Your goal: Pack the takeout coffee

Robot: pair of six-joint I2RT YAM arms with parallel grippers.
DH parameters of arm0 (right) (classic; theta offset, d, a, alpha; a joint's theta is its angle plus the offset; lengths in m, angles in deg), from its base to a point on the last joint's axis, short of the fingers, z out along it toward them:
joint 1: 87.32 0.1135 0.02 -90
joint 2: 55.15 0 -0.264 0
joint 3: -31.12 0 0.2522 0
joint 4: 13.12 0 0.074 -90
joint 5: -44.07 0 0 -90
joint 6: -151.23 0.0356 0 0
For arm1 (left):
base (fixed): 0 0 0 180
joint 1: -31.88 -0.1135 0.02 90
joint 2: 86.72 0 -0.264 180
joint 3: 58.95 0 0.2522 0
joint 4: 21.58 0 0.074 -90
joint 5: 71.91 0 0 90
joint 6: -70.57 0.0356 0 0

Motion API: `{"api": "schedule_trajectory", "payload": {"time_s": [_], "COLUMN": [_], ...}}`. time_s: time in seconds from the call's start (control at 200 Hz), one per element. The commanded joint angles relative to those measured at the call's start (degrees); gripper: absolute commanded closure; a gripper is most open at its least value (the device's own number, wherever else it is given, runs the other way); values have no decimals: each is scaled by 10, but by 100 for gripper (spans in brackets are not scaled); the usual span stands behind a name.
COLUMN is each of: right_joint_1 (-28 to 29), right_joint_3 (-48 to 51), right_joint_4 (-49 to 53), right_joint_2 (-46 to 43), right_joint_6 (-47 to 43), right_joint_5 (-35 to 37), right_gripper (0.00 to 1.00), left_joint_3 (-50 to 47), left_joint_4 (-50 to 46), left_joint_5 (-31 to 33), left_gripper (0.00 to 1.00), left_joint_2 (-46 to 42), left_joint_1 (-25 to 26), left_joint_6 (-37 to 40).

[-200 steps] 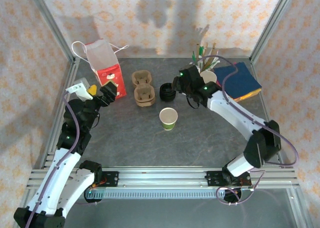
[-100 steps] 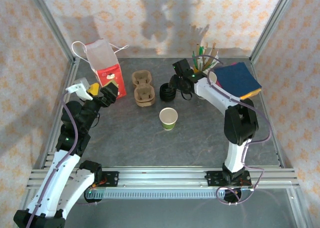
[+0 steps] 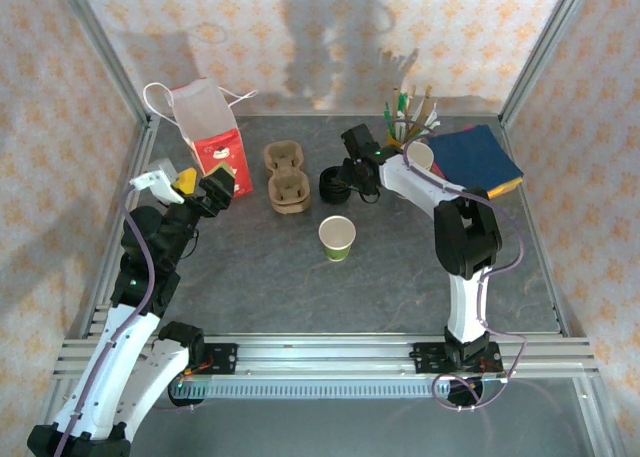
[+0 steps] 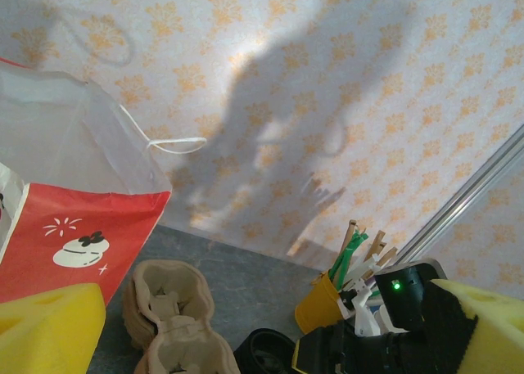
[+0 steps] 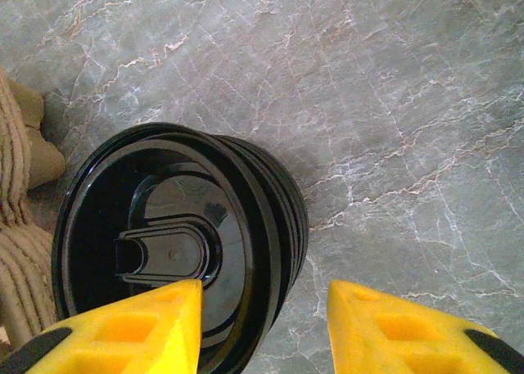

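The takeout coffee cup (image 3: 337, 237), green-walled with an open top, stands upright at the middle of the table. Behind it lies a stack of black lids (image 3: 334, 185) (image 5: 172, 243). My right gripper (image 3: 347, 180) (image 5: 266, 296) hangs low over that stack, open, its jaws either side of the top lid's right rim: the left finger (image 5: 139, 325) over the lid's inside, the right finger (image 5: 393, 325) over bare table. My left gripper (image 3: 215, 187) (image 4: 262, 337) is open and holds nothing, raised at the left beside the red bag.
A red-and-white paper bag (image 3: 212, 137) (image 4: 74, 227) stands at the back left. Pulp cup carriers (image 3: 285, 177) (image 4: 164, 308) lie left of the lids. A yellow holder of stirrers (image 3: 405, 119) (image 4: 323, 302), a white cup (image 3: 420, 155) and a blue stack (image 3: 480, 162) sit back right.
My right arm has folded in and its gripper has slid left onto the lid stack, the jaws narrowing. The left arm and the cup have not moved.
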Motion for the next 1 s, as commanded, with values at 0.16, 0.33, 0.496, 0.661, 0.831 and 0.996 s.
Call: {"api": "schedule_trajectory", "payload": {"time_s": [0.16, 0.33, 0.496, 0.661, 0.831, 0.996], "right_joint_1": [-4, -4, -3, -4, -5, -5], "right_joint_3": [-27, -36, -38, -39, -41, -46], "right_joint_4": [13, 15, 16, 16, 15, 17], "right_joint_2": [14, 24, 27, 30, 33, 35], "right_joint_6": [5, 4, 4, 4, 4, 5], "right_joint_5": [0, -6, -8, -10, -17, -14], "right_gripper": [59, 61, 62, 62, 66, 67], "left_joint_3": [9, 13, 15, 13, 11, 10], "left_joint_4": [-17, -18, -27, -26, -20, -20], "left_joint_5": [23, 22, 18, 15, 6, 3], "left_gripper": [1, 1, 1, 1, 1, 1], "left_joint_2": [-6, -7, 1, 0, 0, 5], "left_joint_1": [6, 6, 6, 6, 6, 6], "left_joint_6": [8, 12, 13, 12, 14, 12]}}
